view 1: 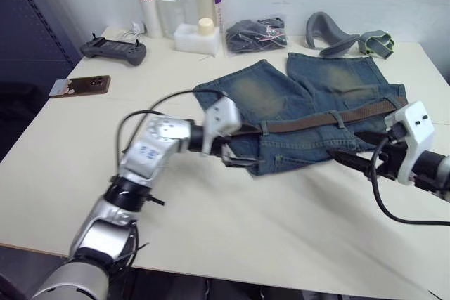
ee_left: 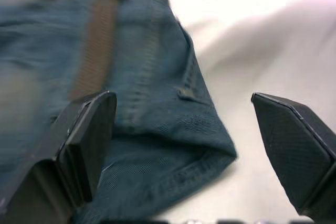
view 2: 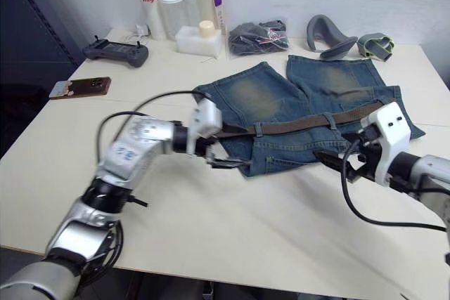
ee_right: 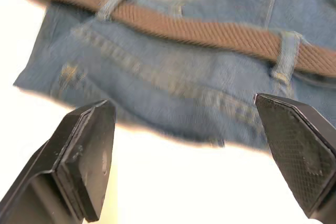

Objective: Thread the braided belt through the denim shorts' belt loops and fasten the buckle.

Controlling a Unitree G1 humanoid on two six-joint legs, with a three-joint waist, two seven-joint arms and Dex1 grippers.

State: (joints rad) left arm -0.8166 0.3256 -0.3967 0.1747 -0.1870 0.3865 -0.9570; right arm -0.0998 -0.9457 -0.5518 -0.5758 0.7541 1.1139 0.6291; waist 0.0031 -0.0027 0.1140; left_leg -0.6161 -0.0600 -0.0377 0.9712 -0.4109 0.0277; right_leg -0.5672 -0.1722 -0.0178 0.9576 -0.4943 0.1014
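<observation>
2 black-fingered grippers, left [ee_left: 181, 145] and right [ee_right: 184, 150], gape wide beside blue faded denim shorts [view 1: 309, 103]; a dark-brown braided belt [view 1: 330, 119] runs under denim belt loops [ee_right: 285, 51].

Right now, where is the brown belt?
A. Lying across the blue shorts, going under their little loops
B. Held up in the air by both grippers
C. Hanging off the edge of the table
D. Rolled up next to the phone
A. The braided belt lies along the waistband of the denim shorts and passes under the belt loops, while both grippers hover open, holding nothing.
</observation>
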